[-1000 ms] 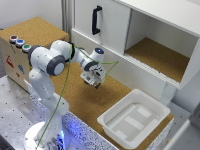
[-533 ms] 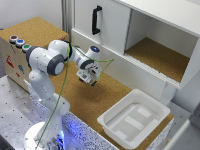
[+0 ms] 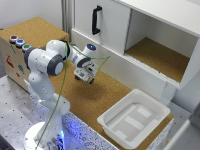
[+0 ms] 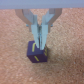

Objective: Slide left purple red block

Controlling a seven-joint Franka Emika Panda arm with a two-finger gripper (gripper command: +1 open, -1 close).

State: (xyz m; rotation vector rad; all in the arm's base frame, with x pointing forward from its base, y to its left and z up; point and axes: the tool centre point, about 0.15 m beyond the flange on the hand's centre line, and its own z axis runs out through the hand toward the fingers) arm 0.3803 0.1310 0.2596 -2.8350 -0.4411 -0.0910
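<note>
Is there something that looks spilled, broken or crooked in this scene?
Nothing stands out. The purple red block sits flat on the cork surface below the gripper's fingers, and the white bin stands upright.

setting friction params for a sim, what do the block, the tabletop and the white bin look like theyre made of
Block: dark purplish, smooth painted wood or plastic by its flat faces, with yellowish marks; too blurred to settle. Tabletop: cork, going by its speckled tan, matte grain. White bin: moulded plastic, smooth with rounded rims. The fingers look like pale plastic.

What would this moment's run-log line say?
tool: fingers close together at block | block: on cork surface | grasp: unclear | slide: unconfirmed
</note>
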